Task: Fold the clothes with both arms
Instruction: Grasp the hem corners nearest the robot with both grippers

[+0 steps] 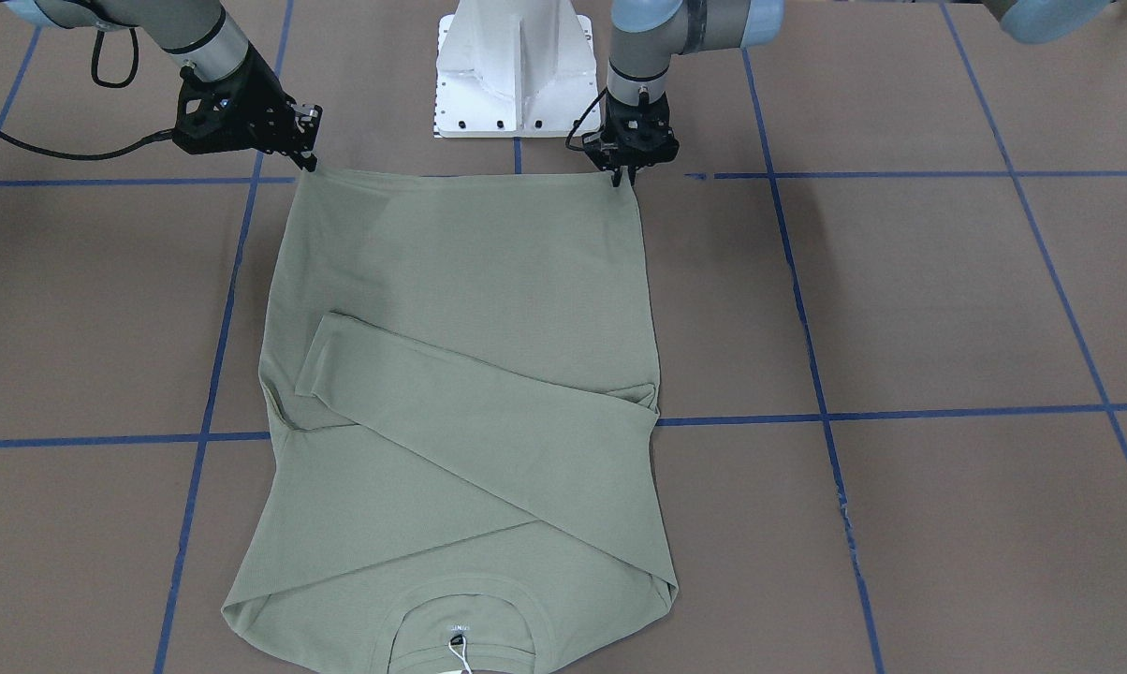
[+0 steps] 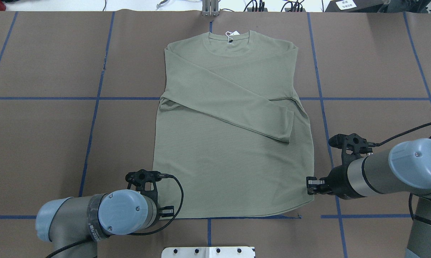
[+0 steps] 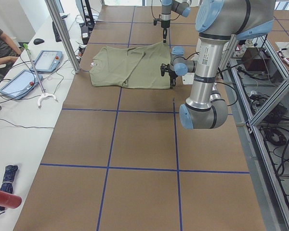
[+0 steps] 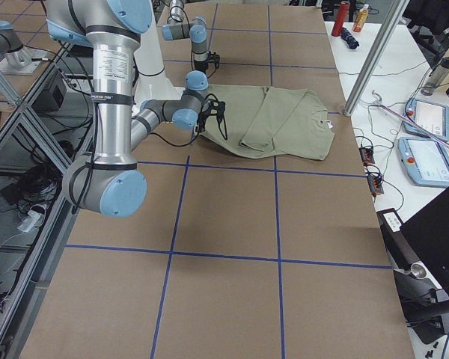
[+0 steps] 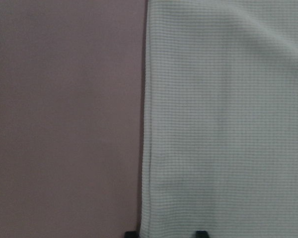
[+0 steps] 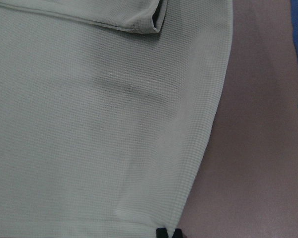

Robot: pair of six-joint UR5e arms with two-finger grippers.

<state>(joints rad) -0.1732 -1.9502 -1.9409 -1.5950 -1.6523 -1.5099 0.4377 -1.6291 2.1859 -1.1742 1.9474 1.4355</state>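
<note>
The sage-green shirt [image 1: 470, 281] [image 2: 233, 161] lies flat on the brown table with its collar away from me. One sleeve is folded diagonally across the chest. A white tag [image 2: 231, 34] sits at the neck. My left gripper [image 1: 624, 176] [image 5: 166, 233] stands at the hem corner on my left. Its fingertips are apart and straddle the shirt's side edge. My right gripper [image 1: 311, 164] [image 2: 309, 186] [image 6: 169, 232] is at the opposite hem corner, its tips closed together on the fabric there. In the overhead view the left wrist hides its own fingers.
The white pedestal base [image 1: 517, 75] stands just behind the hem. Blue tape lines [image 2: 93, 107] cross the brown table. A seated person [image 3: 0, 43] and tablets [image 3: 48, 60] are at a side bench beyond the collar end.
</note>
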